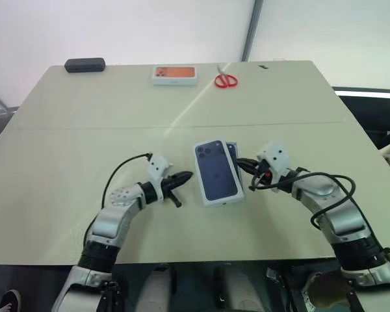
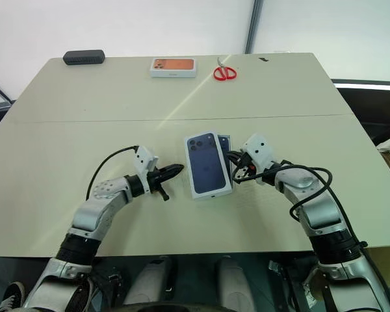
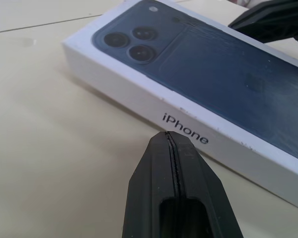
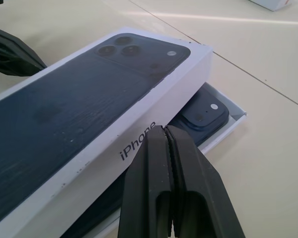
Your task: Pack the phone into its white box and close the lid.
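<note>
The lid [image 1: 218, 171], white with a dark blue phone picture on top, lies skewed over the white box [image 4: 237, 120] near the table's front middle. It leaves one corner of the box uncovered. The phone [image 4: 203, 116] lies in the box, and its camera corner shows past the lid's edge. My left gripper [image 1: 187, 175] is shut and empty, with its tip just short of the lid's left wall. My right gripper [image 1: 240, 162] is shut and empty too. It points at the lid's right wall from above the uncovered strip of the box. Whether either tip touches the lid is unclear.
At the table's far edge lie a white box with an orange top [image 1: 174, 75], red scissors [image 1: 225, 80] and a black case [image 1: 84, 65]. A seam crosses the tabletop [image 1: 65, 149] behind the lid. Open tabletop lies on both sides of my arms.
</note>
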You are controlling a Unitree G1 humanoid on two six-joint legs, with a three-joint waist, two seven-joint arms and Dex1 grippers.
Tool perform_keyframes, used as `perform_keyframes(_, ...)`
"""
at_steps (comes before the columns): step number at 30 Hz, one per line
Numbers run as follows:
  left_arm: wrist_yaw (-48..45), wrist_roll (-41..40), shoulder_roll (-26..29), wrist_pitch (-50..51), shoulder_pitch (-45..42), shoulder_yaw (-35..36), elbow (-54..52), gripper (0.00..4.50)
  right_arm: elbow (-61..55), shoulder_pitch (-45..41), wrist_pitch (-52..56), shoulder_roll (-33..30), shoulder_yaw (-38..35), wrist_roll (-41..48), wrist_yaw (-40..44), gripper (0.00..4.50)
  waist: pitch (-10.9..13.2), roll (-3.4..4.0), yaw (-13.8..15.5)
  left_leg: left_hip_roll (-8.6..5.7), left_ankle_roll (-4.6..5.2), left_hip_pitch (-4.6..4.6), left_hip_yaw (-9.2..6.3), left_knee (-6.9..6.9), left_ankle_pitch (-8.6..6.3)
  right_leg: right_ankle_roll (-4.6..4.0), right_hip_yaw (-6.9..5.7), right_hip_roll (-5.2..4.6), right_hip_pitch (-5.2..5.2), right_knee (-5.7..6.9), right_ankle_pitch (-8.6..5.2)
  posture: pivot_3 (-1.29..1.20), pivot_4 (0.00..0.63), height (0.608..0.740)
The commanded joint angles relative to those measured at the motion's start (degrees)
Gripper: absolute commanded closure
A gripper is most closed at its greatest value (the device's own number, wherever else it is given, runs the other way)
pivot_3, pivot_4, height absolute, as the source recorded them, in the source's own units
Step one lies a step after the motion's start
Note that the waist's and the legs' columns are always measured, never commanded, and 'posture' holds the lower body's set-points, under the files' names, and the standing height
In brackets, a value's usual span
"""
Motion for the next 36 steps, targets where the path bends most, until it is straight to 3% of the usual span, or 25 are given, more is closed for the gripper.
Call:
perform_keyframes(1, 0.6, -0.7, -0.8, -0.9, -1.9, 1.1, -1.1, 4.5, -1.0, -0.3, -1.1, 0.6, -1.1, -0.6, 0.9, 4.44, 0.0, 0.0, 0.0, 0.0, 0.0, 0.0, -0.01, 0.0, 0.0, 0.0, 0.0, 0.0, 0.0, 0.0, 0.0, 0.0, 0.15, 0.74)
perform_keyframes(36, 0.1, 0.0, -6.4, 0.8, -9.2, 0.0, 4.5, 4.5, 3.1, 0.2, -3.3, 2.0, -3.4, -7.9, 0.4, 4.44, 0.0, 0.0, 0.0, -0.05, 0.0, 0.02, -0.01, 0.13, 0.0, 0.01, -0.12, 0.0, 0.16, 0.01, 0.0, 0.0, 0.15, 0.74)
